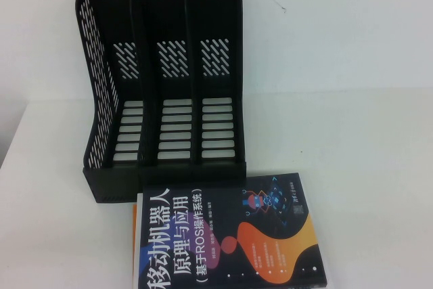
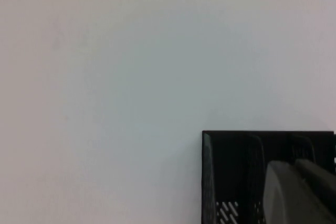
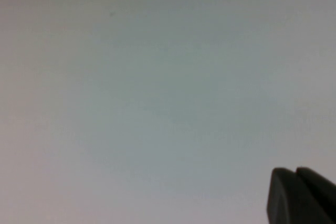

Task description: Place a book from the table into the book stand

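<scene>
Black plastic makes up the book stand [image 1: 162, 86], a rack with three upright compartments that sits toward the far left of the white surface [image 1: 352, 167]. Its left side wall is perforated with rows of small holes, and its back and base carry pale slotted openings. All three compartments hold nothing.

The book [image 1: 230, 235] lies flat on the surface at the near edge of the scene, just in front of the stand and slightly to its right. Its far left corner reaches the stand's low front lip. The cover is dark navy with large white Chinese characters running across its width at the left edge, an orange patch and a pink patch near the middle, and a small robot graphic toward the far right corner. The near end of the book is cut off by the picture's edge. A white edge with a thin orange strip shows along the book's left side, so another book [image 1: 137, 248] seems to lie beneath it.

Neither arm appears in the high view. In the left wrist view the left gripper [image 2: 299, 192] shows only as a grey blurred tip in one corner, with the stand's top edge [image 2: 236, 171] behind it; its fingers are together. In the right wrist view the right gripper [image 3: 299, 198] is a dark tip in the corner against plain white, and its fingers are also together.
</scene>
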Controlling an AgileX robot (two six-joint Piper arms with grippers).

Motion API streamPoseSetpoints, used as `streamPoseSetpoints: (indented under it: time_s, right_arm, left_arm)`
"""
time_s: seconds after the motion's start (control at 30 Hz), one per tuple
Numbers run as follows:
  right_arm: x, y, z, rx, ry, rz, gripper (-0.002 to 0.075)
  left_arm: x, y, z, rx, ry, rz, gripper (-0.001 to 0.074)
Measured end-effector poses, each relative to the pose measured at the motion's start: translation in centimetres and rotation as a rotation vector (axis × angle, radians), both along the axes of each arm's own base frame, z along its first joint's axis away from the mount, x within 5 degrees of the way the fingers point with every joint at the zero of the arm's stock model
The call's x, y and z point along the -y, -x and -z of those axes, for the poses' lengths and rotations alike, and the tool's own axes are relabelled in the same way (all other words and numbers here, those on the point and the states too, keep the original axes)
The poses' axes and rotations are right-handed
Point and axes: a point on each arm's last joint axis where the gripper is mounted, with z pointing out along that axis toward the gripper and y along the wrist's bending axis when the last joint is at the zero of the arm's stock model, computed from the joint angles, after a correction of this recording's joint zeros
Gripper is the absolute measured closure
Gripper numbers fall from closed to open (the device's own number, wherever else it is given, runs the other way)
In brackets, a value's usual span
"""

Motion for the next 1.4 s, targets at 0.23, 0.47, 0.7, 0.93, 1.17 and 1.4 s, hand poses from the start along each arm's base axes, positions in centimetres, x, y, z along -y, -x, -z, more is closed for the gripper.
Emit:
streamPoseSetpoints:
  time_s: [0.23, 0.47, 0.7, 0.93, 1.17, 1.4]
  right_arm:
    - [0.0, 0.9, -0.7, 0.127, -0.010, -0.014, 0.0729]
    - [0.6, 1.0, -0.8, 0.131, -0.096, -0.014, 0.0729]
    - [0.5, -0.3, -3.3, -0.308, -0.218, -0.125, 0.0728]
    - [0.6, 0.4, -4.0, -0.920, -0.187, -0.035, 0.0726]
    - [-0.9, -1.3, -3.1, -1.460, -0.170, -0.141, 0.0726]
    - [-2.8, -4.0, -4.5, -1.603, -0.025, -0.325, 0.0725]
  left_arm:
    - [0.0, 0.6, -1.1, 0.137, 0.048, 0.019, 0.0737]
    - [0.0, 0.9, -3.7, -0.003, 0.028, 0.012, 0.0737]
    - [-0.1, 1.9, -7.2, -0.298, -0.091, -0.022, 0.0737]
    - [-0.1, 0.9, -7.2, -0.492, -0.099, -0.025, 0.0737]
    - [0.8, -1.1, -6.0, -0.775, 0.275, 0.094, 0.0737]
    - [1.7, -4.5, -8.0, -1.058, 0.216, 0.143, 0.0737]
